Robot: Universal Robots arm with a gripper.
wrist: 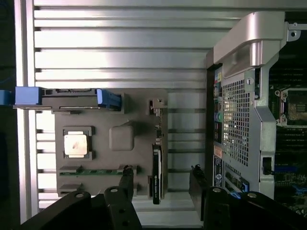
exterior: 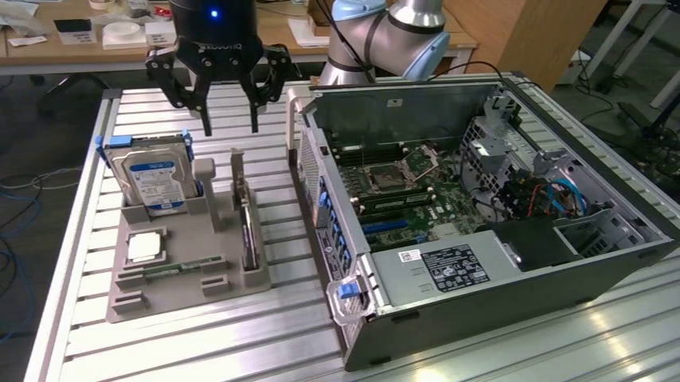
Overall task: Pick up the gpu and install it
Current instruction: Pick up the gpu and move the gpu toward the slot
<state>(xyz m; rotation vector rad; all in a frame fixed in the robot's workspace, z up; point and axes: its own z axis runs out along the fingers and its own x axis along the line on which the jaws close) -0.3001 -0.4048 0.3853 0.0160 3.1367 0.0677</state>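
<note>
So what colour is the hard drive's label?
Blue and white label; the exterior view shows it best.

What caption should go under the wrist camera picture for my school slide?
Open gripper hovering over the gpu, which stands on edge in the grey tray beside the open computer case.

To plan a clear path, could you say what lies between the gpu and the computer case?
Beside the gpu, just the tray edge, then bare slatted table up to the computer case, per the wrist view.
</note>
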